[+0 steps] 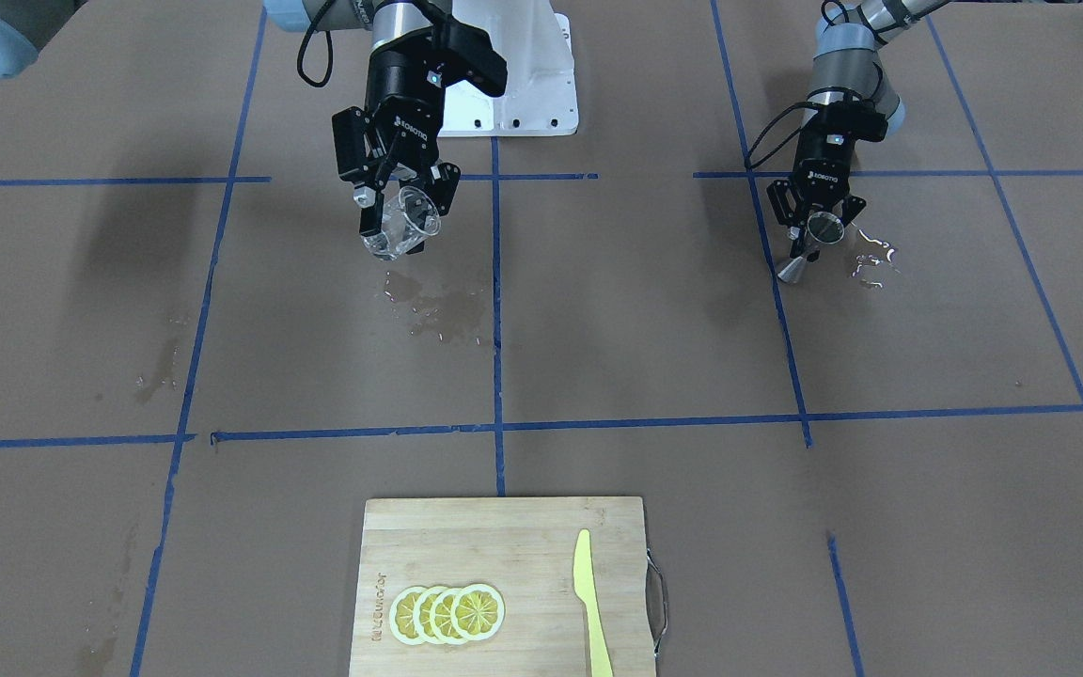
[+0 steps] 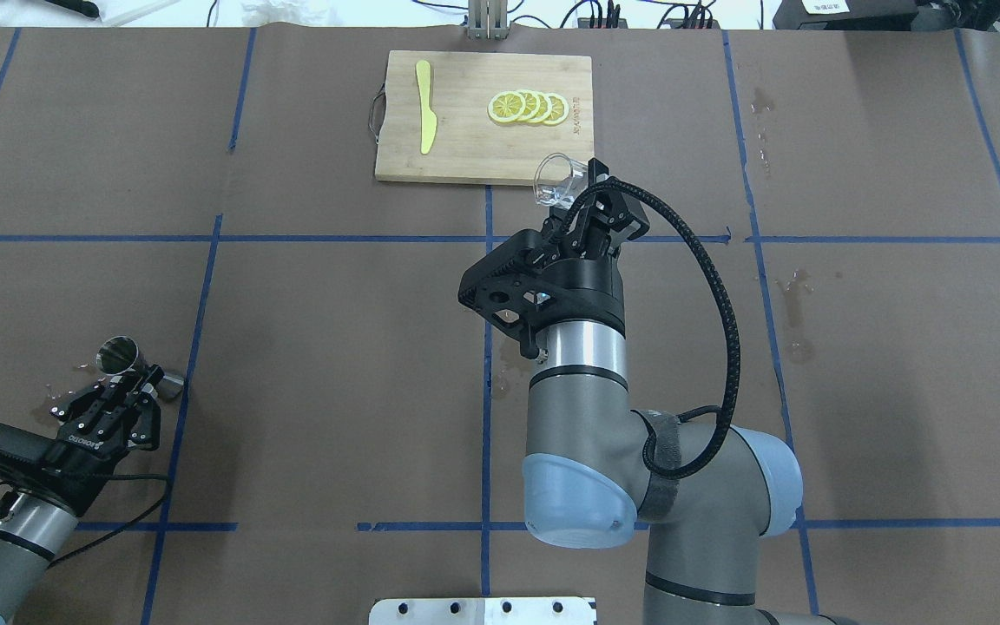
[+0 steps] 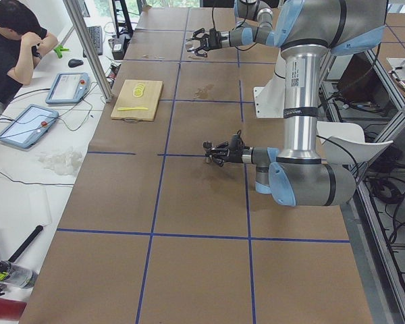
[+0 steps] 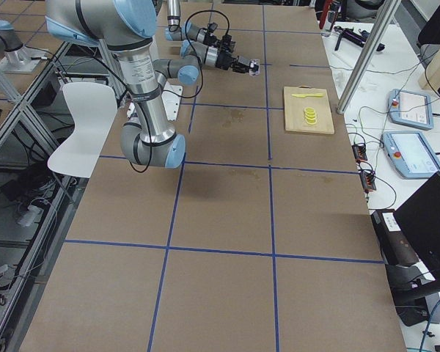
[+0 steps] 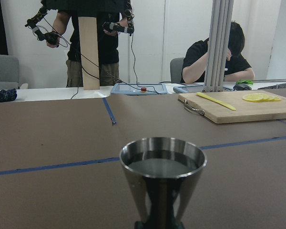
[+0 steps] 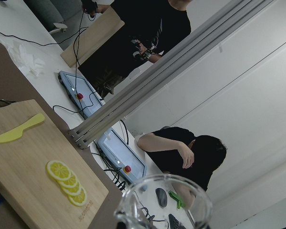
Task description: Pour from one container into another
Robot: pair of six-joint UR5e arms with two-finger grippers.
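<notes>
Tumbler [image 1: 399, 230] tilts clamped in right hand [image 1: 407, 202], well apart from jigger [image 1: 797, 266] clamped in left hand [image 1: 819, 221].

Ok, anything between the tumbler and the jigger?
Nothing visible. Only taped paper lies between the tumbler in the right hand and the jigger in the left hand; the cutting board sits aside.

We look down from behind the robot [image 2: 587, 417], and steeply down from opposite; both share the cutting board [image 2: 465, 148]. Two end cameras sit far back; wrist cameras ride close, facing the operators' side.
</notes>
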